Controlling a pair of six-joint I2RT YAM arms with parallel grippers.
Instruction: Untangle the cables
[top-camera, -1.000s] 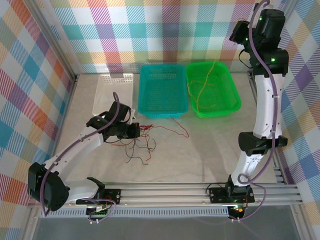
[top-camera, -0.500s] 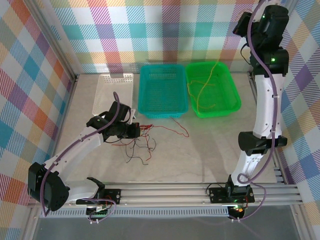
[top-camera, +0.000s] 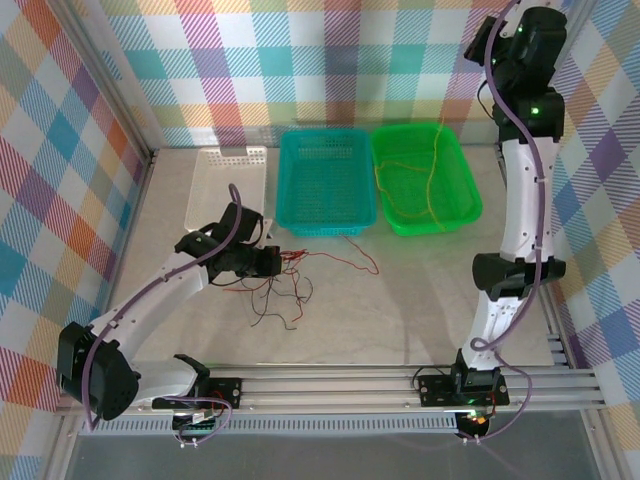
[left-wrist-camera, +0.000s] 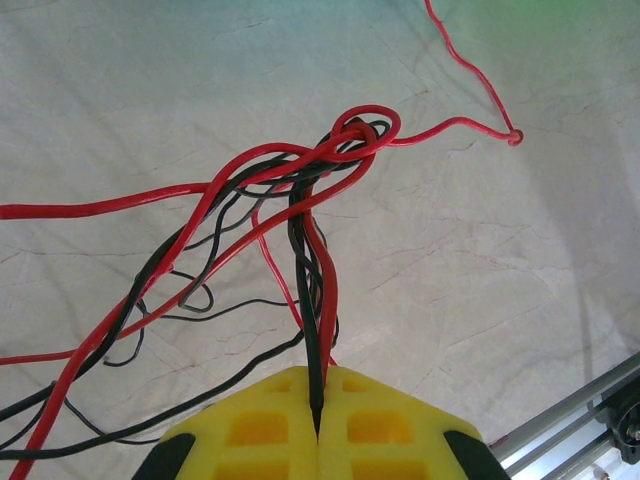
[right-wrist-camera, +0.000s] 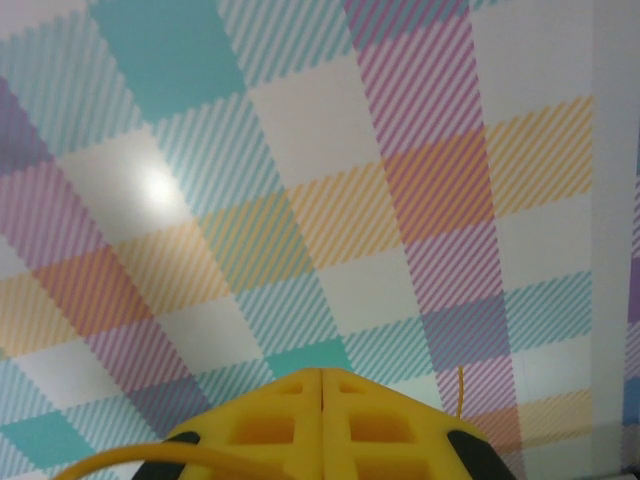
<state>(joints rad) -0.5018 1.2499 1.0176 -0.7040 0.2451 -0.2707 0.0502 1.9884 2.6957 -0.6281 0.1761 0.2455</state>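
— So, what does your left hand hold?

— My left gripper (left-wrist-camera: 318, 385) is clenched on a bundle of red and black cables (left-wrist-camera: 300, 200). They come out between the fingertips at the bottom centre of the wrist view. They meet in a knot (left-wrist-camera: 362, 130) a little above the centre. In the top view this tangle (top-camera: 285, 285) lies on the table (top-camera: 420, 300), left of centre, just below the teal basket (top-camera: 327, 228).

— And the right hand?

— My right gripper (right-wrist-camera: 321, 385) points at the checked wall (right-wrist-camera: 300, 200), and its fingers are pressed together. It grasps a yellow cable (right-wrist-camera: 110, 463), which passes the lower left of the wrist view. In the top view this cable (top-camera: 435, 160) hangs down into the green basket (top-camera: 474, 195), right of the teal one. The rest of it lies there in loops.
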